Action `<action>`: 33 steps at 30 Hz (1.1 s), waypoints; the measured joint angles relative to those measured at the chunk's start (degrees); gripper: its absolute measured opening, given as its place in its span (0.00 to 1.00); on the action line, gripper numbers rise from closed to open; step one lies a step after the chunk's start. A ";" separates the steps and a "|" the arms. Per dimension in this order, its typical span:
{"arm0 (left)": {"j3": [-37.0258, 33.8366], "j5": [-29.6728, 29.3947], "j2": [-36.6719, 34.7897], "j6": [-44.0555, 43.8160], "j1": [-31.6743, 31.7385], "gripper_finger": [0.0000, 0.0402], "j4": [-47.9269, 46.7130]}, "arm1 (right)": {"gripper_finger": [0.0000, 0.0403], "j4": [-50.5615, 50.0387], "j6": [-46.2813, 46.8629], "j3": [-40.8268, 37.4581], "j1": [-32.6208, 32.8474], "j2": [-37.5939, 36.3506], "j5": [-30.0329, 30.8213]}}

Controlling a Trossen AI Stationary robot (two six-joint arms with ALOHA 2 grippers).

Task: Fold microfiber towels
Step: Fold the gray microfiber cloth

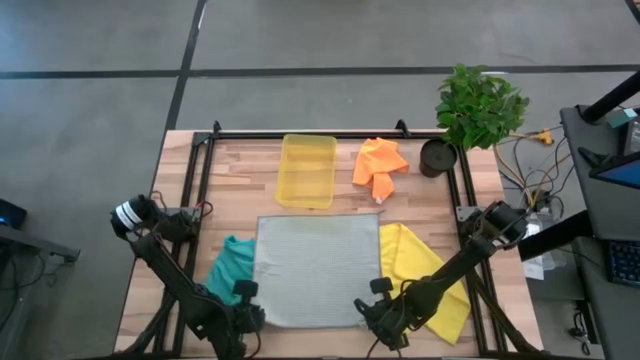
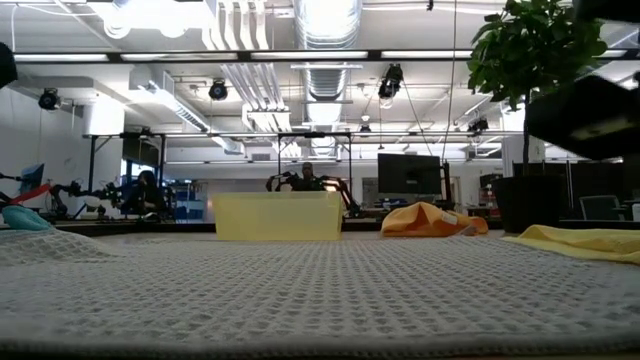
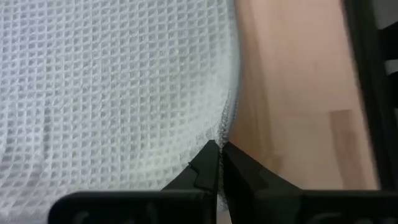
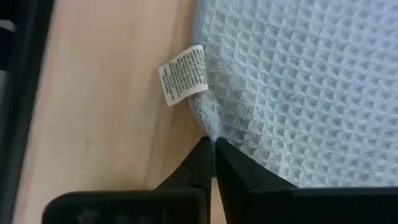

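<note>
Clearly the light grey towel (image 1: 316,268) is the one being worked: it lies spread flat, and each gripper has pinched one of its near corners. The left gripper (image 3: 219,158) is pressed together on the hem at one corner; the right gripper (image 4: 211,155) is pressed together on the other, just beside the sewn-in care label (image 4: 184,73). This waffle-weave cloth looks light, soft and limp, so it should drape and sag between the two pinches; taking it by the corners, as now, seems the best hold for a clean fold.

Four towels show in all. One teal towel (image 1: 231,267) lies bunched just outside the left gripper, one bright yellow towel (image 1: 425,277) rumpled just outside the right gripper, partly under that arm, and one orange towel (image 1: 379,164) crumpled well ahead of the right gripper. One yellow plastic tray (image 1: 306,171) sits ahead beyond the grey towel, and one potted plant (image 1: 474,112) stands at the far corner.
</note>
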 joint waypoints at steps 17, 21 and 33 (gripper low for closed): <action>-2.13 11.09 -2.23 6.05 -0.03 0.00 10.15 | 0.02 2.63 8.98 -0.07 5.44 -5.55 -5.94; -3.72 11.13 -3.87 6.05 0.29 0.00 10.03 | 0.02 2.72 10.52 -0.30 5.36 -7.01 -5.89; -14.13 8.00 -17.09 6.24 5.60 0.00 10.45 | 0.02 2.88 11.40 -7.49 1.25 -14.72 -4.13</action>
